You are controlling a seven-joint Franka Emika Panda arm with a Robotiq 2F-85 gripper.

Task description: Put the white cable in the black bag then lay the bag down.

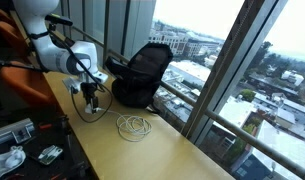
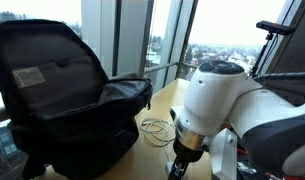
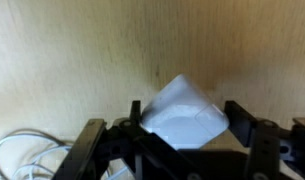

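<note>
The black bag [image 1: 142, 73] stands upright and unzipped at the back of the wooden table, by the window. It fills the left side in an exterior view [image 2: 62, 95]. The white cable [image 1: 134, 125] lies in loose coils on the table in front of the bag and also shows in an exterior view [image 2: 157, 127]. In the wrist view its cord [image 3: 17, 150] runs off at the lower left. My gripper [image 1: 89, 96] is low over the table, beside the bag. In the wrist view my gripper [image 3: 185, 104] has the tilted white charger block [image 3: 182, 122] between its fingers, touching both.
An orange chair [image 1: 20, 60] stands behind the arm. Dark clutter with white and grey gadgets [image 1: 22, 150] lies on a dark surface beside the wooden table. Window frames and a railing [image 1: 207, 80] run along the table's far edge.
</note>
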